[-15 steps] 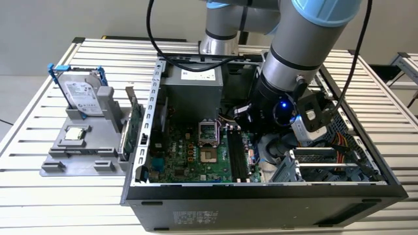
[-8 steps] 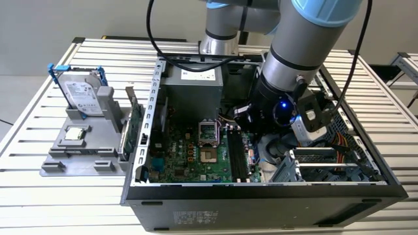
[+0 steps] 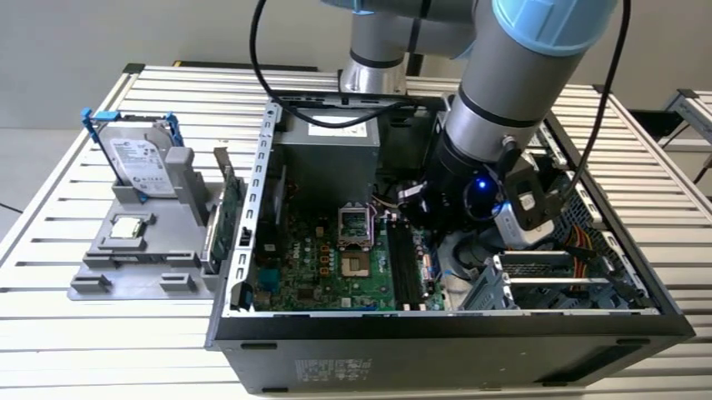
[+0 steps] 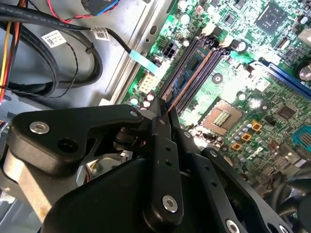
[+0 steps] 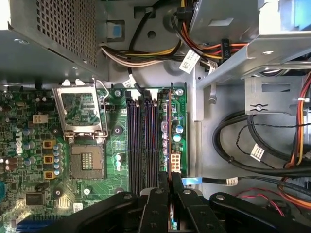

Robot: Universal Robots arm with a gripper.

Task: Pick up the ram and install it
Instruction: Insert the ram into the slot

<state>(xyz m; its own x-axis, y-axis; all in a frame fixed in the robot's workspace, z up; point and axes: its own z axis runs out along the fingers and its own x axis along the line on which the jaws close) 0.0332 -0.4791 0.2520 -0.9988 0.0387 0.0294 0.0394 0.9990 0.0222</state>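
- on the exterior view's left, a grey holder (image 3: 133, 258) on the slatted table (image 3: 67, 333) carries an upright silver hard drive (image 3: 142, 167).
- just right of it a green expansion card (image 3: 230, 218) stands on edge beside the open computer case (image 3: 445, 333).
- inside the case lies the green motherboard (image 3: 323, 275), with the open processor socket (image 3: 353, 223) near its middle.
- right of the socket, the arm reaches down into the case over the memory slots (image 5: 143, 141).
- in both wrist views the gripper (image 5: 169, 194) has its black fingers (image 4: 163, 160) drawn narrow, closed on the ram (image 5: 168, 141), which is held on edge above the board, by the memory slots.
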